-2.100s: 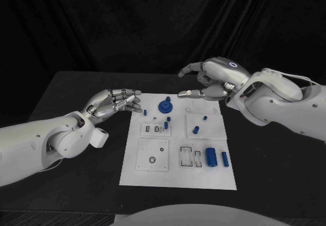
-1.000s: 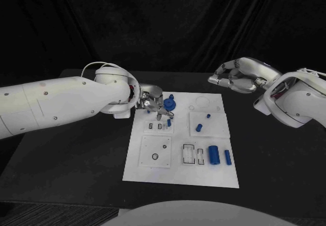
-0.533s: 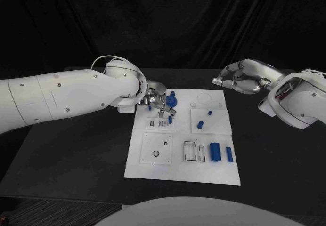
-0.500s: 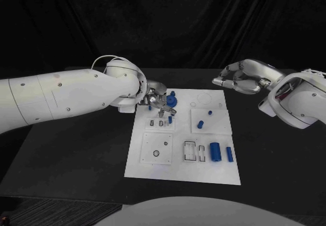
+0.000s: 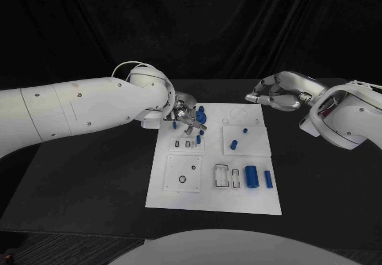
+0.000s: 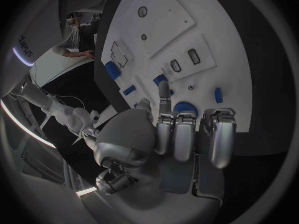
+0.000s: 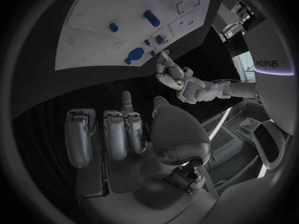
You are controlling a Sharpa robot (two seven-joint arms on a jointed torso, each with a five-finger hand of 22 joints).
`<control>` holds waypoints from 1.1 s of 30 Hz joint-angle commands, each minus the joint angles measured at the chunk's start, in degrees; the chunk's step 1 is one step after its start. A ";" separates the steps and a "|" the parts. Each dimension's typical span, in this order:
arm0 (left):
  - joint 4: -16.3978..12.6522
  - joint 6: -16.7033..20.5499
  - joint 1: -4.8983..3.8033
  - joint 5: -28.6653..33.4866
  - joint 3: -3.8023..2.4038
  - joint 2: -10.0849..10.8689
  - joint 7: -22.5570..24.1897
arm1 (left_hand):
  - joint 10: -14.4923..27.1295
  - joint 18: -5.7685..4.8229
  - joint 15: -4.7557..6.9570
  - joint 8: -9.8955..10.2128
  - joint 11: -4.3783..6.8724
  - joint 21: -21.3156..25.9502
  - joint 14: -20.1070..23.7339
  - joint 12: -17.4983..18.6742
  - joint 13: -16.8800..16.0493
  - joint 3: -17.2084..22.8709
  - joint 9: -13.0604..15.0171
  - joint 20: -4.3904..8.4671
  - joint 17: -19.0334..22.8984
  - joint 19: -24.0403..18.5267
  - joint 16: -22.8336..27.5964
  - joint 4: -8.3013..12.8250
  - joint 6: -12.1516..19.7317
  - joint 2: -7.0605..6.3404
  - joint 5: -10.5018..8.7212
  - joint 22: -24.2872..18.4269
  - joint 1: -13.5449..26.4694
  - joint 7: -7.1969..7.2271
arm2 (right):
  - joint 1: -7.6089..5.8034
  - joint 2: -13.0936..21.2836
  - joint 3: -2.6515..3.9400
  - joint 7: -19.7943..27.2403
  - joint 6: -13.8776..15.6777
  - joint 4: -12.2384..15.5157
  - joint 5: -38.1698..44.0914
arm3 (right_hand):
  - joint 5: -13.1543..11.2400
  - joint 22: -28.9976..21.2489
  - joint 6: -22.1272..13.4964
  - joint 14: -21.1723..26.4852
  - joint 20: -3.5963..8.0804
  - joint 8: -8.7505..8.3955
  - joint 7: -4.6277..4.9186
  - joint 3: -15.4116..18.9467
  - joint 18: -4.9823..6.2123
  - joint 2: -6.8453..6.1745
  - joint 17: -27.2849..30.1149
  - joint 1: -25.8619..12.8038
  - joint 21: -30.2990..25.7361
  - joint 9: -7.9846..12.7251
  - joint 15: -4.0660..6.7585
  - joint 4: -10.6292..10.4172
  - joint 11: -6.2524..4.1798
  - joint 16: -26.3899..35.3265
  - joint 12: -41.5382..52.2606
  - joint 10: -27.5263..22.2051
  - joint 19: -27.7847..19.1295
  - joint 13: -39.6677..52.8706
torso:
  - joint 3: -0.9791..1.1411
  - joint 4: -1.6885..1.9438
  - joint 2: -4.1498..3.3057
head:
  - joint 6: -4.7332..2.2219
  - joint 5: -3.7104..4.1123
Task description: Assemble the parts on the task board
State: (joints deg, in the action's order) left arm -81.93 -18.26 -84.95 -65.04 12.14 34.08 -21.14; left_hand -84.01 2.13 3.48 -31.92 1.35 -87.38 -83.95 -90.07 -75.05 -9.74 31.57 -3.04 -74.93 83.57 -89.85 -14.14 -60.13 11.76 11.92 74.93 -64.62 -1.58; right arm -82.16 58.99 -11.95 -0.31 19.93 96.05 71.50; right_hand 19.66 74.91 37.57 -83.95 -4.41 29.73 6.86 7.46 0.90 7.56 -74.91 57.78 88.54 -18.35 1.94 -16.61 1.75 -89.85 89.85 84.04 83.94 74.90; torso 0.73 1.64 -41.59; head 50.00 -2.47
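Head view: the white task board [image 5: 213, 190] lies in the middle of the black tabletop [image 5: 88, 176]. The left hand [image 5: 185, 117] hangs over the board's far left corner, fingers pointing down around the round blue part [image 5: 200, 117] there; whether they touch it I cannot tell. The right hand [image 5: 275, 94] hovers above the tabletop beyond the board's far right corner, fingers curled in with nothing in them. A small blue peg [image 5: 245, 131] and a short blue cylinder [image 5: 234, 145] sit on the right-hand upper panel. Near the board's right edge, a large blue cylinder [image 5: 250, 176] lies beside a slimmer blue pin [image 5: 268, 179].

Left wrist view: the left hand [image 6: 174, 134] has its fingers held side by side, extended toward the board, nothing gripped. The round blue part [image 6: 185, 107] lies just past the fingertips [image 6: 164, 87].

Right wrist view: the right hand [image 7: 124, 129] is well apart from the task board [image 7: 106, 20], fingers bent, holding nothing. The left hand [image 7: 167, 72] shows at the board's edge, beside the round blue part [image 7: 134, 55].
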 commanded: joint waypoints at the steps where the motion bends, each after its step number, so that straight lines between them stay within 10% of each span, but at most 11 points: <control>1: 0.69 -1.76 -0.04 -0.22 -0.03 -0.43 -0.10 | -5.99 -0.26 0.36 -0.63 0.36 0.38 -6.05 0.07 -14.95 0.44 1.83 0.35 -15.07 -0.11 -0.15 -0.01 0.56 -0.52 -0.37 8.09 0.38 0.14 | 0.18 -0.05 0.05 -0.87 -0.52 -0.14 0.00 | 0.26 14.54 0.35 -6.05 -0.16 0.28 -0.09 0.32 -0.49 0.17 -15.09 0.61 0.12 -0.08 -0.18 0.00 -0.03 -0.15 0.15 5.96 5.16 15.10 | -0.01 0.02 0.09 | 0.00 -0.05; 9: 1.67 -2.48 -0.01 -0.23 -0.02 -1.04 -0.28 | -5.99 -0.19 0.36 -0.64 0.32 0.57 -6.05 0.07 -14.95 0.80 3.12 0.40 -15.07 -0.39 -0.15 -0.19 1.26 -0.52 -0.50 7.81 0.98 0.06 | 0.45 -0.24 0.05 -0.64 -0.53 -0.43 0.00 | 0.50 14.54 0.49 -6.05 -0.16 0.40 -0.10 0.43 -0.49 0.17 -15.09 0.79 0.12 -0.10 -0.18 0.00 -0.02 -0.15 0.15 5.96 5.16 15.10 | 0.11 -0.43 0.00 | 0.00 -0.15; 33: 2.89 -4.91 0.54 -0.23 -0.01 -2.23 -0.46 | -5.99 0.45 -0.46 2.59 -0.60 2.13 -6.05 0.07 -14.95 3.17 6.35 -0.26 -15.07 -2.96 -0.15 -0.39 3.41 0.01 -2.50 5.47 2.90 -0.95 | 1.16 -0.76 0.05 0.51 0.28 -0.98 0.01 | 0.98 14.63 0.76 -6.05 -0.16 0.63 -0.14 0.60 -0.56 0.23 -15.09 1.40 0.33 -0.12 -0.18 0.08 -0.03 -0.15 0.15 5.96 5.30 15.10 | 0.04 -0.21 0.00 | 0.00 0.18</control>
State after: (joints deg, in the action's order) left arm -79.07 -21.83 -84.58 -65.04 12.17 31.94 -21.83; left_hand -83.87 2.13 3.48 -29.60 1.21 -85.50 -83.95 -90.06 -75.04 -6.75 37.87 -3.36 -74.92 81.00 -89.85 -14.31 -56.90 11.79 9.73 74.92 -62.26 -2.46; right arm -81.12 58.24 -11.94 0.17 19.64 95.12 71.47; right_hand 20.59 74.90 37.97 -83.95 -4.41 30.17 6.86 7.67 0.90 7.78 -74.91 58.44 88.53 -18.39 1.94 -16.51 1.74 -89.85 89.85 84.04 83.94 74.93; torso 0.80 1.42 -41.61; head 50.00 -2.34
